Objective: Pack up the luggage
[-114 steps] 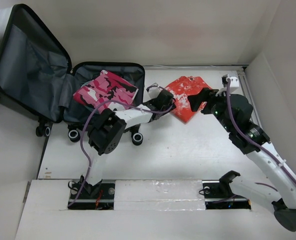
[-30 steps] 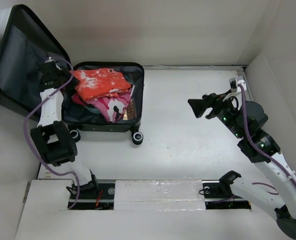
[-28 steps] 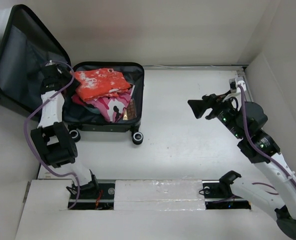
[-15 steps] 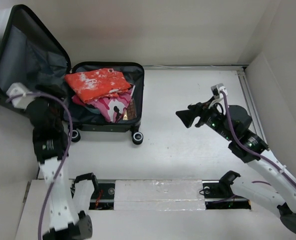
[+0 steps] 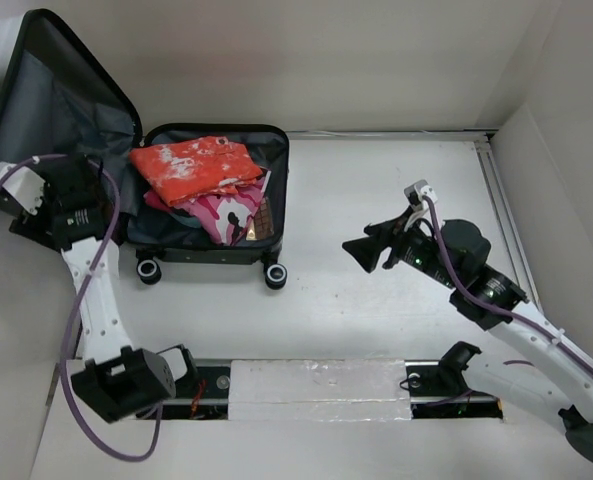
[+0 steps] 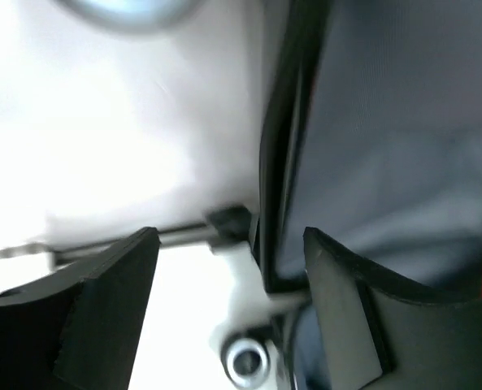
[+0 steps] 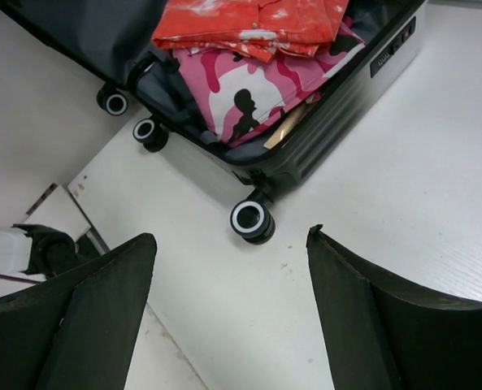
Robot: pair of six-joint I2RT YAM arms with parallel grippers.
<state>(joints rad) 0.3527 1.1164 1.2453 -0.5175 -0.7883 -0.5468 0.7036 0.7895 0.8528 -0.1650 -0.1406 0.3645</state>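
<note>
The luggage (image 5: 282, 190) lies open at the table's left, its grey-lined lid (image 5: 56, 110) leaning up at the far left. In its base an orange-red garment (image 5: 191, 165) lies on a pink camouflage one (image 5: 221, 210). My left gripper (image 6: 228, 236) is open at the lid's lower outer side. The lid's black rim (image 6: 277, 162) runs between its fingers, close to the right one, ungripped. My right gripper (image 5: 361, 252) hangs open and empty above mid-table, right of the luggage (image 7: 362, 89). Its view shows both garments (image 7: 249, 20) (image 7: 241, 89).
A black wheel (image 7: 251, 219) of the luggage stands at its near right corner (image 5: 274, 277). Another wheel (image 6: 245, 357) shows blurred below the left fingers. White walls close in the back and right of the table (image 5: 396, 190). The arm bases sit along the near edge.
My left arm has swung from the luggage's inner left edge out to the lid's left side, its jaws opening. My right arm has drifted left and nearer, still open.
</note>
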